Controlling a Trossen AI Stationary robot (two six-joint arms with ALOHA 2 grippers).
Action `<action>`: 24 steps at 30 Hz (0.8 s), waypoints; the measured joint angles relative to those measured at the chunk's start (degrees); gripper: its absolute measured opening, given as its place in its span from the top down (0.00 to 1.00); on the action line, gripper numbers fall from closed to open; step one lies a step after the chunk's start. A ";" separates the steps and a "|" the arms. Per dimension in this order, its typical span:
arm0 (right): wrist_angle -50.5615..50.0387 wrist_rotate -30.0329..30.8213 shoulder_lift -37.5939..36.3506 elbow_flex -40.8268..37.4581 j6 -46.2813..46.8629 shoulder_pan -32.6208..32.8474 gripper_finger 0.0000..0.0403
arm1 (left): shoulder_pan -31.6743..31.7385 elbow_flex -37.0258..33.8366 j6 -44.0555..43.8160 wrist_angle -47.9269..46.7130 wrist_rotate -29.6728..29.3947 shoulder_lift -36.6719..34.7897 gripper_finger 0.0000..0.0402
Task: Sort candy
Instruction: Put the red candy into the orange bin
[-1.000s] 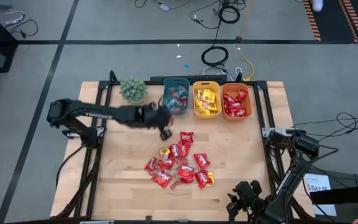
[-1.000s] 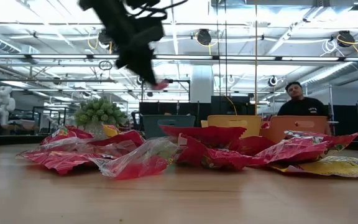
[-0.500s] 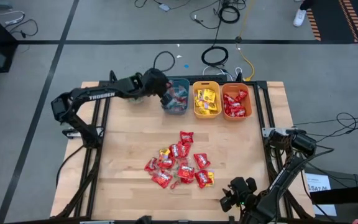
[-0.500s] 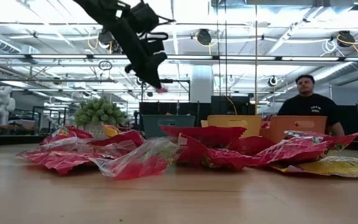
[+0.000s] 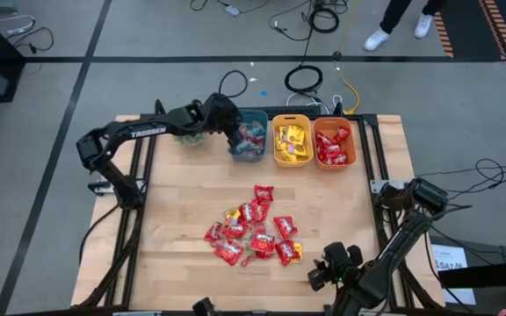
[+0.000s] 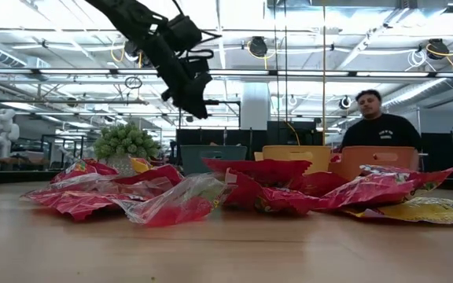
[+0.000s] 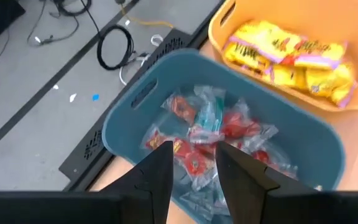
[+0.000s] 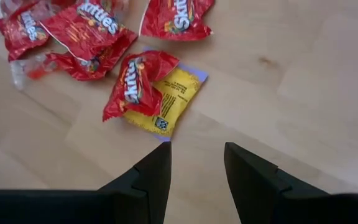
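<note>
My left end effector (image 5: 233, 138) hangs over the teal plastic bin (image 5: 257, 118) at the twelve o'clock edge of the pale wooden worktop (image 5: 174, 228), its two dark fingers (image 7: 156, 171) parted with nothing between them. Below them the bin (image 7: 126, 118) holds clear-wrapped sweets with red pieces (image 7: 207, 127). At three o'clock from it stand the yellow plastic bin (image 5: 292, 143) of yellow packets (image 7: 294, 59) and the orange plastic bin (image 5: 334, 145) of red packets. The unsorted heap of shiny red candy packets (image 5: 253, 230) lies near the worktop's middle, toward six o'clock. My right end effector (image 5: 328, 268) moves slowly, low at the five o'clock corner, fingers (image 8: 151, 174) apart and empty, just short of a red packet lying on a yellow one (image 8: 148, 93). A small green spiky plant (image 6: 124, 141) stands at nine o'clock of the teal bin. A person in a dark shirt (image 6: 377, 126) stands beyond the worktop.
</note>
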 joint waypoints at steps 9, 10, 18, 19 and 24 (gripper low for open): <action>-2.33 1.74 -2.53 0.00 -1.46 -0.01 0.65 | -3.48 0.02 -0.61 -3.60 0.15 -5.19 0.67; -2.35 2.42 -2.62 0.00 -1.70 -0.16 0.65 | -4.13 0.02 -0.61 -5.23 0.15 -6.05 0.67; -1.50 3.19 -4.36 0.00 -12.71 -3.45 0.65 | -11.43 -5.72 -7.58 -11.84 0.29 -15.42 0.67; -1.19 3.26 -4.83 0.00 -14.63 -4.21 0.65 | -12.79 -7.97 -9.30 -11.42 0.08 -17.26 0.67; 4.91 2.93 -6.81 0.00 -28.96 -7.81 0.65 | -20.80 -20.33 -20.15 -10.94 -4.55 -27.95 0.67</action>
